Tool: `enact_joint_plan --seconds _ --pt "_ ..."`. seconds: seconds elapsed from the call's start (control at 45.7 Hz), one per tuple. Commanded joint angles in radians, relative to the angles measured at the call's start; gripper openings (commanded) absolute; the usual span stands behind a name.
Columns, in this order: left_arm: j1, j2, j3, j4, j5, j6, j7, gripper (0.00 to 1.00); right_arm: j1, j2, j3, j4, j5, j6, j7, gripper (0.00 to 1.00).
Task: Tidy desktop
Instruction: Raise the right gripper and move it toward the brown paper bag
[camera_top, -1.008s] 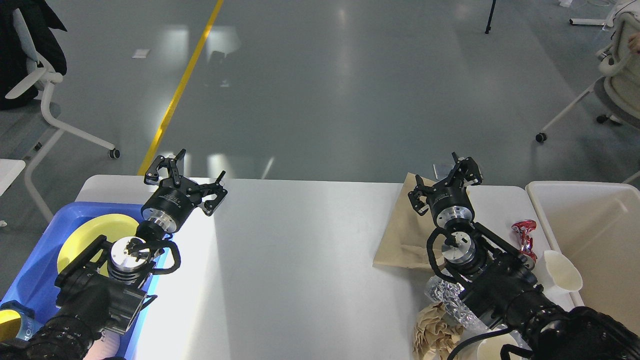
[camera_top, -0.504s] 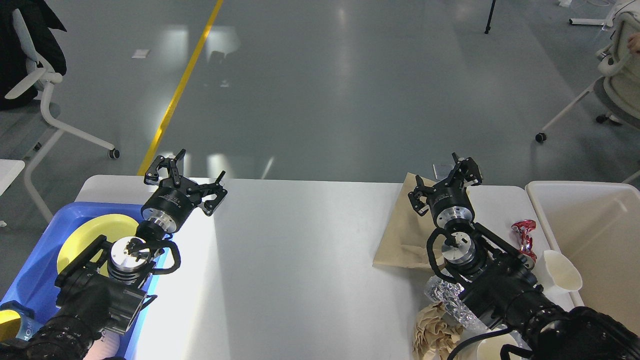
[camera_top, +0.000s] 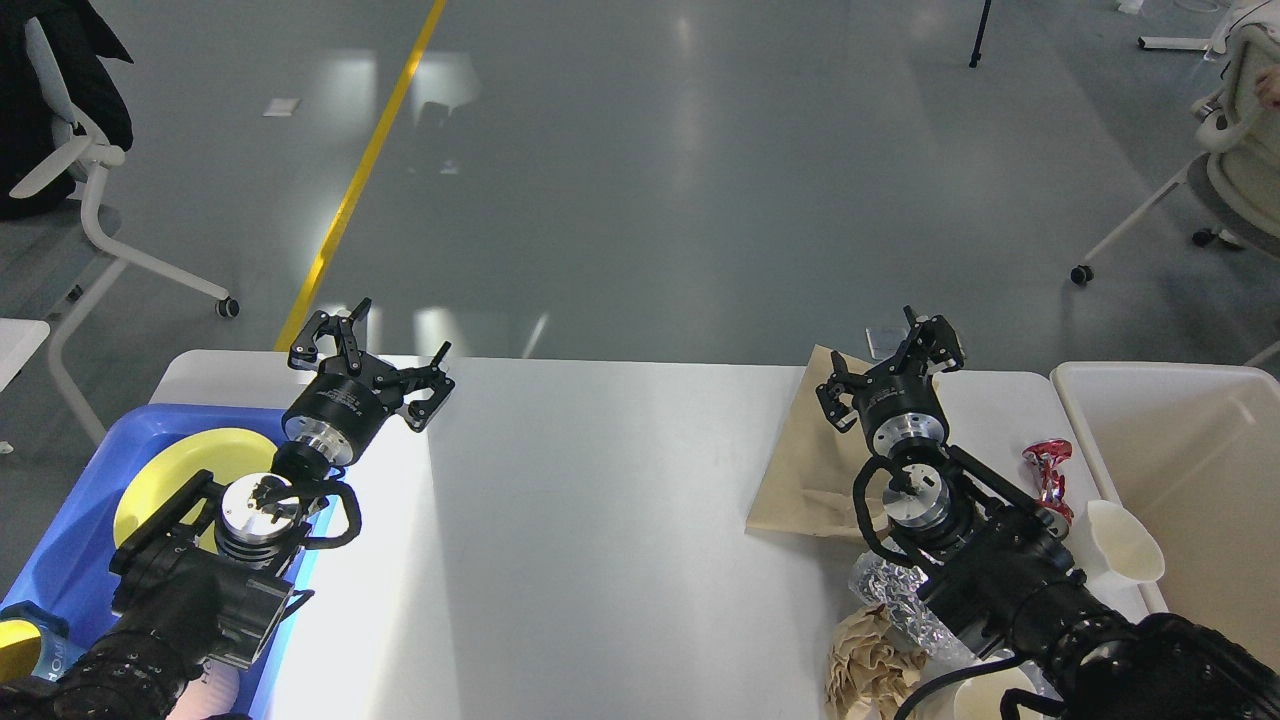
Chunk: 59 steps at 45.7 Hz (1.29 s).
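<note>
Starting at the near edge, a white paper cup (camera_top: 985, 698) is cut off by the bottom of the view and partly covered by the right arm, beside a crumpled brown paper wad (camera_top: 868, 662) and a ball of silver foil (camera_top: 893, 595) that the arm also overlaps. On the near left, a blue tray (camera_top: 80, 540) sits on the table (camera_top: 600, 540) and holds a yellow plate (camera_top: 180, 465), half hidden behind the left arm; a yellow and blue object (camera_top: 20, 645) at the tray's near corner is cut off and hard to make out. Further right, a white paper cup lying on its side (camera_top: 1125, 540) rests just beside the wall of a cream bin (camera_top: 1180, 470), with a crushed red can (camera_top: 1048, 470) near it. A flat brown paper bag (camera_top: 810, 470) lies under the right arm's wrist. The table itself, glossy white-grey, fills the middle of the view, with its centre bare and a bright glare patch toward the left.

Toward the far edge, the left gripper (camera_top: 375, 345) hangs above the table's far left corner with its fingers (camera_top: 322, 335) spread wide, holding nothing. The right gripper (camera_top: 890, 355) is over the far end of the paper bag, its fingers (camera_top: 940, 335) also parted and empty; whether they touch the bag cannot be told. Beyond the table lie a grey floor (camera_top: 650, 180) with a yellow line (camera_top: 365, 165) and office chairs (camera_top: 90, 200) at both sides.
</note>
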Motion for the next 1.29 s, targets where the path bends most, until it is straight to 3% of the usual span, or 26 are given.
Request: enact_joint_plan --seconds 0.0,0.197,0.504,0.679,0.81,0.942,1.095,1.27 --pt "0.000 0.000 0.000 0.000 0.000 0.000 0.000 0.97 0.009 -0.001 -0.002 0.000 0.001 -0.012 -0.009 1.00" --pt "0.000 0.000 0.000 0.000 -0.001 0.000 0.000 0.97 0.124 -0.030 -0.014 -0.001 0.001 -0.014 -0.009 1.00" --pt "0.000 0.000 0.000 0.000 -0.001 -0.002 0.000 0.97 0.374 -0.379 -0.399 0.002 0.003 -0.002 -0.009 1.00" --pt "0.000 0.000 0.000 0.000 -0.001 0.000 0.000 0.97 0.517 -0.515 -0.619 0.010 0.009 0.002 -0.009 1.00" --pt "0.000 0.000 0.000 0.000 0.000 0.000 0.000 0.97 0.613 -0.569 -0.889 0.020 0.009 0.005 -0.009 1.00" --pt "0.000 0.000 0.000 0.000 0.000 0.000 0.000 0.97 0.710 -0.577 -1.328 0.028 0.007 0.012 -0.009 1.00" --pt "0.000 0.000 0.000 0.000 0.000 -0.002 0.000 0.97 0.842 -0.574 -1.851 0.216 0.007 0.067 -0.009 1.00" --pt "0.000 0.000 0.000 0.000 0.000 0.000 0.000 0.97 0.925 -0.566 -2.075 0.410 0.007 0.153 -0.009 1.00"
